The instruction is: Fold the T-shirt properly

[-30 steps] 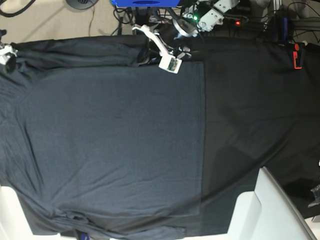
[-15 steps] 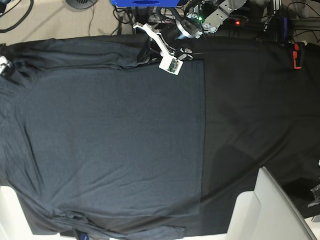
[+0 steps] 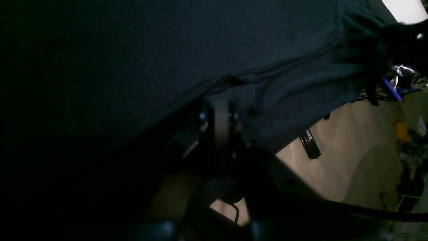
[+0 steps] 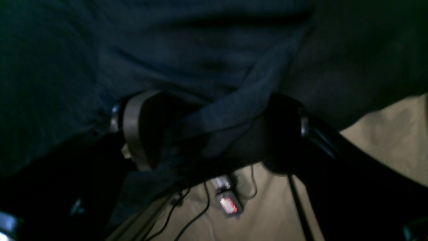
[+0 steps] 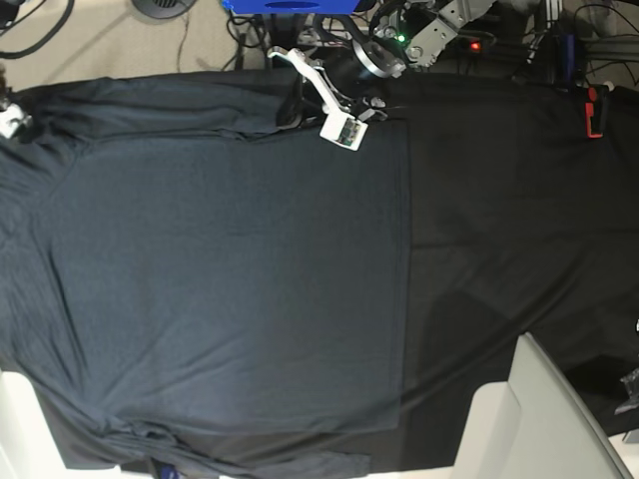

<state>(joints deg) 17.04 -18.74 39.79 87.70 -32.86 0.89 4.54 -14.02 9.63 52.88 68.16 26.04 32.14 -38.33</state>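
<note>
The dark slate-grey T-shirt (image 5: 220, 269) lies spread flat over the left two thirds of the black cloth (image 5: 509, 200). My left gripper (image 5: 293, 112) is at the shirt's far edge near the top centre. In the left wrist view its jaws (image 3: 222, 125) are shut on the T-shirt's (image 3: 200, 43) edge, and creases run out from them. My right gripper (image 5: 8, 120) is at the far left edge by the sleeve. It (image 4: 210, 134) stands open with a loose fold of the T-shirt (image 4: 234, 100) draped between its fingers.
A white block (image 5: 544, 419) sits at the front right corner. A red clamp (image 5: 594, 110) grips the cloth's far right edge. Beyond the far table edge are a blue object (image 5: 290, 5), cables and the beige floor (image 5: 120, 45).
Little has changed. The right gripper at the far left edge moved down and a little sideways, and the left arm edged a little towards the far edge. The shirt stays flat.
</note>
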